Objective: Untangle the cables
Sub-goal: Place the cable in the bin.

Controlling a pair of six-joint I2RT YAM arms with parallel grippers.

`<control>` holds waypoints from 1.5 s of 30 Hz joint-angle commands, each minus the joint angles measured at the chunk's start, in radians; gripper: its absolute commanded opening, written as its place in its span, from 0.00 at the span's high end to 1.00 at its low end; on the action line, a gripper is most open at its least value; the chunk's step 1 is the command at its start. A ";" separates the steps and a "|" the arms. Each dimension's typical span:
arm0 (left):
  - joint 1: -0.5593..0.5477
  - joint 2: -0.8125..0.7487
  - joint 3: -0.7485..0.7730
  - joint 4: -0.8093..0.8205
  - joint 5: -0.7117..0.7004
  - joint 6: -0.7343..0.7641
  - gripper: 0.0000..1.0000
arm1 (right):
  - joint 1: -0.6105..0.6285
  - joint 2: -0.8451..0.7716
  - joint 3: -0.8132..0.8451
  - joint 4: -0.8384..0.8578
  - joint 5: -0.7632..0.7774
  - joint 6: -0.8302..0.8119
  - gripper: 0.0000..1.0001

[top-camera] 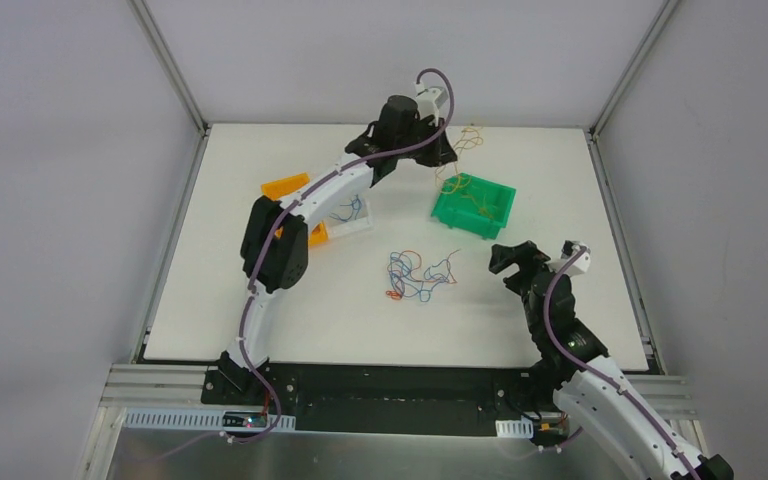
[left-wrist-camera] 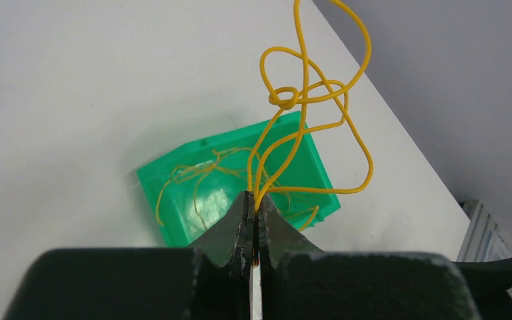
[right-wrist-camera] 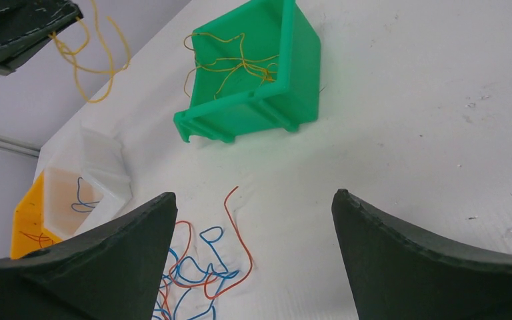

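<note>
Three groups of cables were recorded. In the top external view, a red and blue clump [top-camera: 420, 272] was seen lying on the white table [top-camera: 360, 320] at the centre of the frame. A green bin [top-camera: 500, 192] stood to its upper right, and a white bin [top-camera: 358, 222] and an orange bin [top-camera: 285, 187] stood to its upper left, partly hidden by the left arm.

The left gripper [top-camera: 447, 150] was positioned above the far side of the green bin, with a yellow-orange strand [top-camera: 470, 140] hanging beside it. Whether its jaws were closed could not be told from this view.

In the left wrist view, the left gripper [left-wrist-camera: 255, 203] was shown with its jaws clenched on the yellow-orange strand [left-wrist-camera: 307, 93]. The strand was looped, with a small knot near the top centre of the frame. Further thin orange strands were seen lying inside the green bin [left-wrist-camera: 207, 145] below.

In the right wrist view, the right gripper [right-wrist-camera: 253, 195] was shown with its jaws spread wide apart, grasping nothing. It was positioned over the table, with the red and blue clump [right-wrist-camera: 200, 267] at the lower left of the frame. This view revealed a blue strand inside the white bin [right-wrist-camera: 107, 167] and a red strand inside the orange bin [right-wrist-camera: 23, 213]. The green bin [right-wrist-camera: 300, 73] appeared at the top centre, and the left gripper [right-wrist-camera: 20, 27] at the upper left with the yellow-orange strand [right-wrist-camera: 87, 60] hanging from it.
</note>
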 commanded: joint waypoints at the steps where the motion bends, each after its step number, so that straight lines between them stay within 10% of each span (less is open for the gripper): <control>1: -0.021 0.081 0.008 0.332 0.174 0.135 1.00 | -0.003 -0.007 -0.001 -0.003 0.019 -0.011 0.10; 11: -0.084 0.277 0.063 0.306 0.155 0.262 1.00 | -0.003 -0.011 -0.010 0.021 -0.014 -0.024 0.10; 27: -0.170 0.166 -0.106 0.044 0.030 0.374 1.00 | -0.003 -0.001 -0.010 0.032 -0.028 -0.026 0.10; 32: -0.173 0.124 -0.083 0.043 -0.031 0.339 0.71 | -0.003 0.002 -0.010 0.034 -0.027 -0.028 0.10; 45: -0.171 -0.156 -0.185 -0.078 -0.093 0.249 0.55 | -0.003 0.017 -0.002 0.033 -0.033 -0.032 0.10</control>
